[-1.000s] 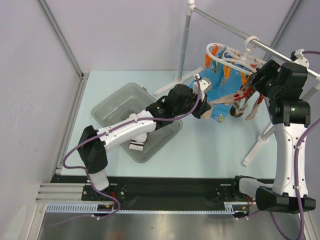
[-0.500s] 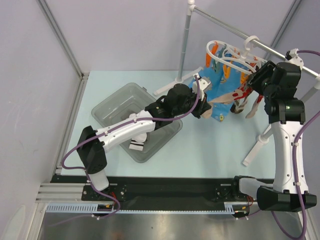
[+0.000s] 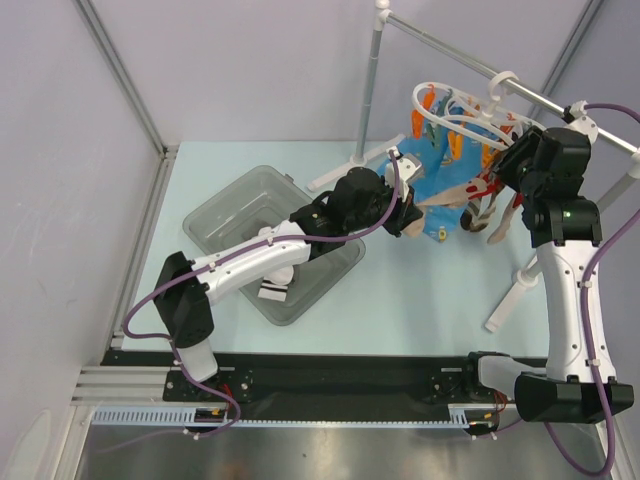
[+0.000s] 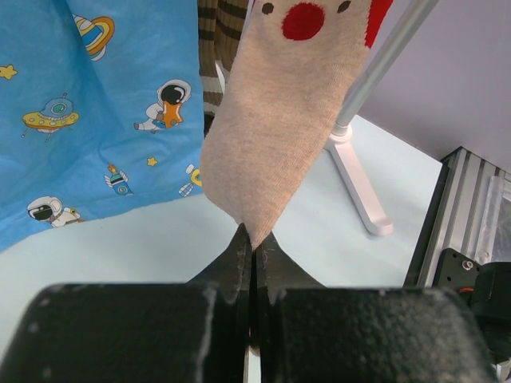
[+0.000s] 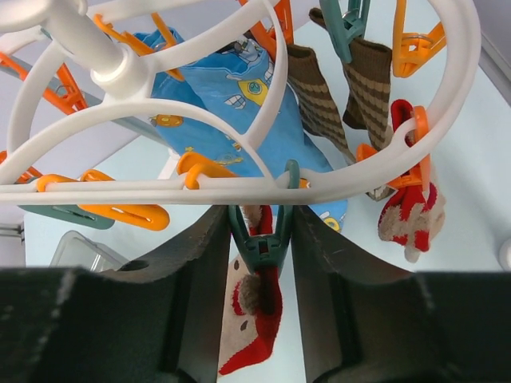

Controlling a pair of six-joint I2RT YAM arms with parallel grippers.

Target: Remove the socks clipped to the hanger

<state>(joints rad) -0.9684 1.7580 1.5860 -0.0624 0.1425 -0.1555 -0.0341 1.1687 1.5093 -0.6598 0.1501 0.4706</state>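
Firmly, left gripper point(image 4: 252, 254) pinches beige sock point(image 4: 275, 136) by toe.

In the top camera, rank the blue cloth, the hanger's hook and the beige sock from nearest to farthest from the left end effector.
1. The beige sock, its tip pinched in the left end effector.
2. The blue cloth, hanging just beyond, slightly right.
3. The hanger's hook, far upper right, on the rail.

The top camera looks down from above and behind both arms, the left wrist camera sits close on the beige sock point(image 4: 279, 136) just ahead of the left gripper point(image 4: 251, 239), and the right wrist camera sits close on the green clip point(image 5: 259, 249) at the right gripper point(image 5: 259, 235) and the hanger point(image 5: 383, 171) beyond it, both spots within the top view.
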